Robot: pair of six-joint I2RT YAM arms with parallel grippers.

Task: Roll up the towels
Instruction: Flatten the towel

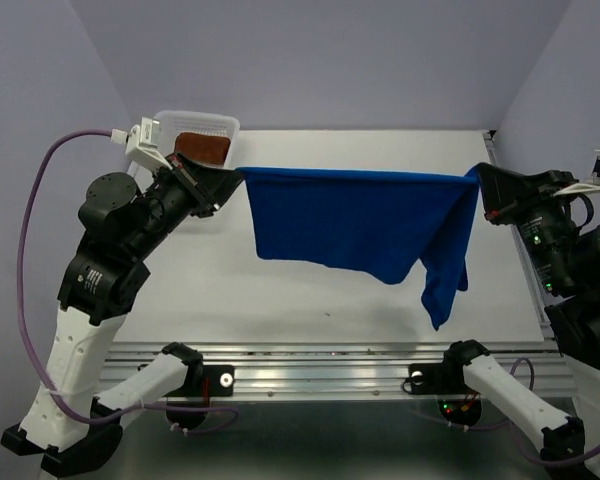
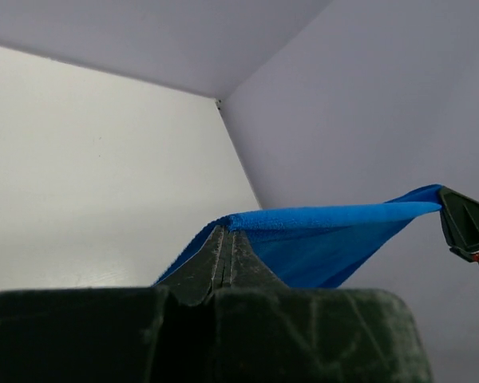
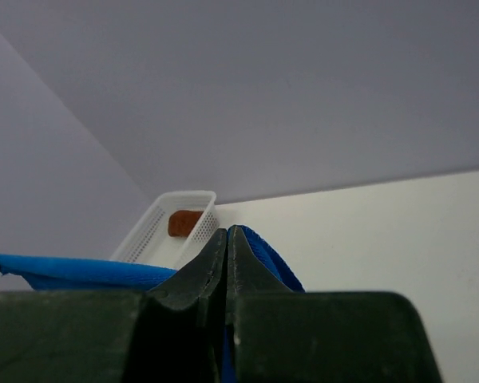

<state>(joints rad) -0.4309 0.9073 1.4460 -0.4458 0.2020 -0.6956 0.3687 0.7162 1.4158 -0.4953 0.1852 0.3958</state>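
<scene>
The blue towel (image 1: 350, 220) hangs in the air above the worktop (image 1: 280, 290), its top edge pulled into a nearly straight line from the left side to the right edge. The rest drapes down, and one folded tail droops lower near the right. Held this way, it is probably being spread out so it can be laid flat for rolling. The left hand (image 1: 225, 183) is clenched on the towel's upper left corner, fingers pressed together with cloth between them. The right hand (image 1: 483, 190) pinches the top edge short of the right corner just as tightly. The rust-brown towel (image 1: 202, 147) lies in the basket (image 1: 220, 122) at the far left corner.
</scene>
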